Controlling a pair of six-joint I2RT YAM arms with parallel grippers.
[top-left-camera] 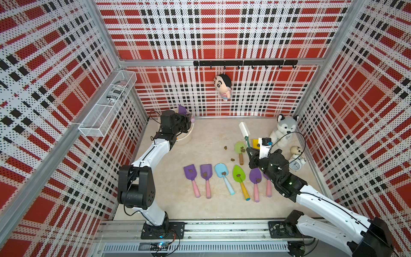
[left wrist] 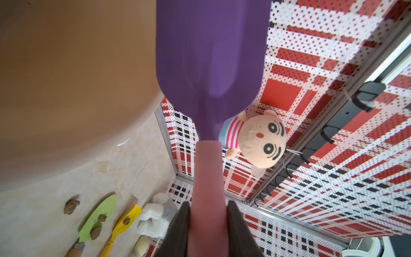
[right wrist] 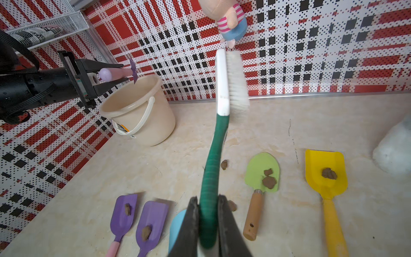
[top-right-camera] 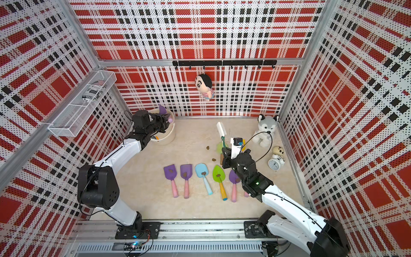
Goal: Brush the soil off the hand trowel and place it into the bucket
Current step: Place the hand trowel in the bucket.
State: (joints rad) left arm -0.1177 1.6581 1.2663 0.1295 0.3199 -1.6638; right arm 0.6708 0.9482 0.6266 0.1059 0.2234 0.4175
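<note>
Hovering over the round cream-beige plastic bucket (right wrist: 151, 120) with a purple-bladed, pink-handled hand trowel (left wrist: 211, 55) clamped in the left gripper (left wrist: 209, 204), pinching a green-handled white-bristled brush (right wrist: 213, 144) in the right gripper (right wrist: 208, 198), above small olive-brown soil lumps (right wrist: 224, 164).

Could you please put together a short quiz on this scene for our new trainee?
1. True or false: the left gripper is shut on the pink handle of the purple trowel.
2. What does the right gripper hold? A) the plush dog B) the brush C) the alarm clock
3. Fill in: on the blade of the yellow trowel lies one lump of ____.
Key: 1 true; 2 B; 3 soil.
</note>
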